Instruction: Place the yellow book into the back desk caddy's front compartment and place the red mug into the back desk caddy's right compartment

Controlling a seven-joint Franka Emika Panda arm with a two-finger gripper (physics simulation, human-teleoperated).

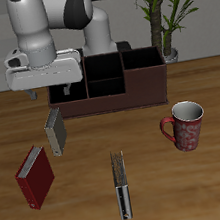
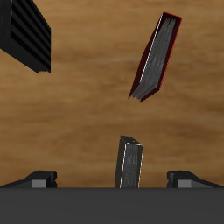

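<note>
The yellow book (image 1: 55,131) (image 2: 129,164) stands on its edge on the table, a little in front of one end of the back desk caddy (image 1: 112,81) (image 2: 24,35). My gripper (image 1: 48,92) (image 2: 112,179) hangs open directly above the book, with a finger on each side and nothing held. The caddy is a long dark maroon box; its small front compartment (image 1: 105,84) and wide right compartment (image 1: 76,85) both look empty. The red mug (image 1: 186,125) stands upright on the table, in front of the caddy's other end and well away from the gripper.
A red book (image 1: 34,177) (image 2: 156,57) lies near the yellow one, closer to the table's front edge. A dark book with a pale spine (image 1: 122,186) stands near the front edge. A potted plant (image 1: 162,12) stands behind the caddy's end.
</note>
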